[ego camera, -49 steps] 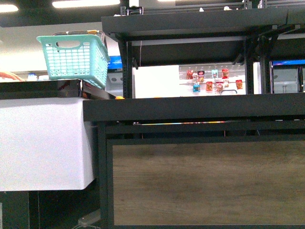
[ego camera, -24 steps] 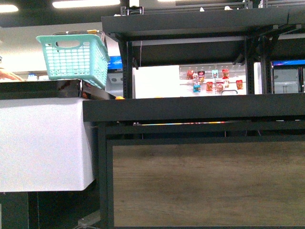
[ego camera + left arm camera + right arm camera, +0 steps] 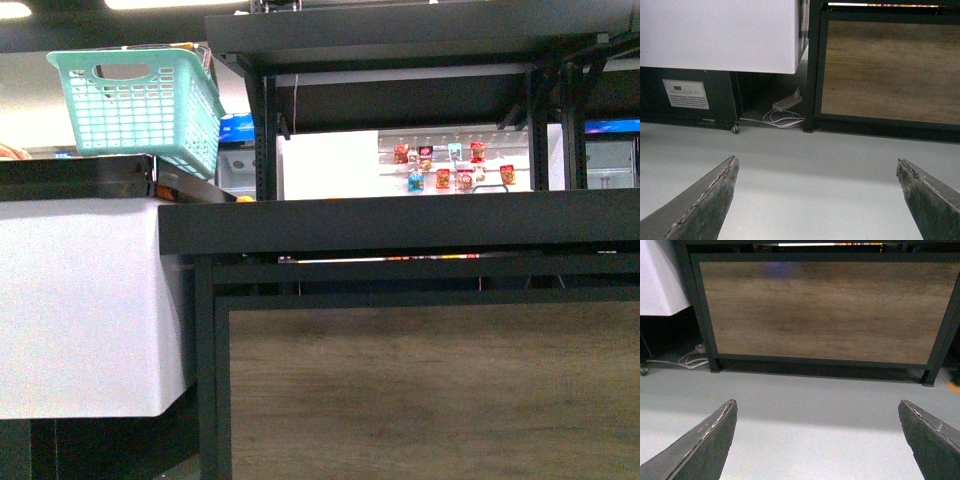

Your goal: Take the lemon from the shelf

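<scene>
The shelf point(image 3: 400, 225) looks bigger and closer than it did a moment ago. The green basket point(image 3: 140, 110) has slid to the left and grown too. I think the robot has rolled nearer to the shelf. That is a good start, but no reaching has begun.

The lemon is not plainly in sight. The front view looks at the shelf's edge from low down, so the flat top where fruit would lie is hidden. A tiny orange-yellow speck point(image 3: 245, 199) peeks over the left end of the shelf's edge. It may be a fruit, but it is too small to tell which one.

The left fingers point(image 3: 700, 210) are spread wide with nothing between them. The right fingers point(image 3: 700, 450) are spread wide and empty too. Both hang low, near the floor point(image 3: 800, 190), and face the wooden front at the bottom of the shelf.

So the lemon, wherever it sits on the shelf, is high above the fingers and well apart from them. The arms will likely need to lift up a lot before they can reach in.
</scene>
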### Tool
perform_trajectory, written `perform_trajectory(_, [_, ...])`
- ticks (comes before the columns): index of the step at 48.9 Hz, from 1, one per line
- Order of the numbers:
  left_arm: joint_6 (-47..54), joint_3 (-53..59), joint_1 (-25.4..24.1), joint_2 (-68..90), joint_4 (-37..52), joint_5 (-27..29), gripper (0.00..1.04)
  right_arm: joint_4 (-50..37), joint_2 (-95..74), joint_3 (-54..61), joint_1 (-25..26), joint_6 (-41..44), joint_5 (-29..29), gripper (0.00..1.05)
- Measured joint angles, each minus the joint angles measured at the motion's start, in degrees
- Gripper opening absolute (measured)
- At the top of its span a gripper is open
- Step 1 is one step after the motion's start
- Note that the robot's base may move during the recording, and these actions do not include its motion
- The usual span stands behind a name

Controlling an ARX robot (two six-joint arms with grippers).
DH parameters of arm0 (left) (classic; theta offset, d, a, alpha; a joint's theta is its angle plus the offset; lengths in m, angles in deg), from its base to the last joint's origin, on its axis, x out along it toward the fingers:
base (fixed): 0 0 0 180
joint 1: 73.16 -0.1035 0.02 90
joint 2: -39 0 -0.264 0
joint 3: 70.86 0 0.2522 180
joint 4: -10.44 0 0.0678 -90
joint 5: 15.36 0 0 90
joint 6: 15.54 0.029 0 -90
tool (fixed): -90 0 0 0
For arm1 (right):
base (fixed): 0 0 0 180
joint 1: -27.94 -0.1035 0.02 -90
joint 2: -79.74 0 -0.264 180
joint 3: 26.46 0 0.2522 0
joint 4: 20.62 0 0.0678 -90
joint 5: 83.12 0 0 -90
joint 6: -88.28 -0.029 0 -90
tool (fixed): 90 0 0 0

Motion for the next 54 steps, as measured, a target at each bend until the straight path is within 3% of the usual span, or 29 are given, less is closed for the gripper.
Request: perform_trajectory(54, [0.0, 0.0, 0.0, 0.0, 0.0, -0.02, 0.97, 0.0, 0.0, 0.0, 0.0, 0.0, 0.0, 0.97])
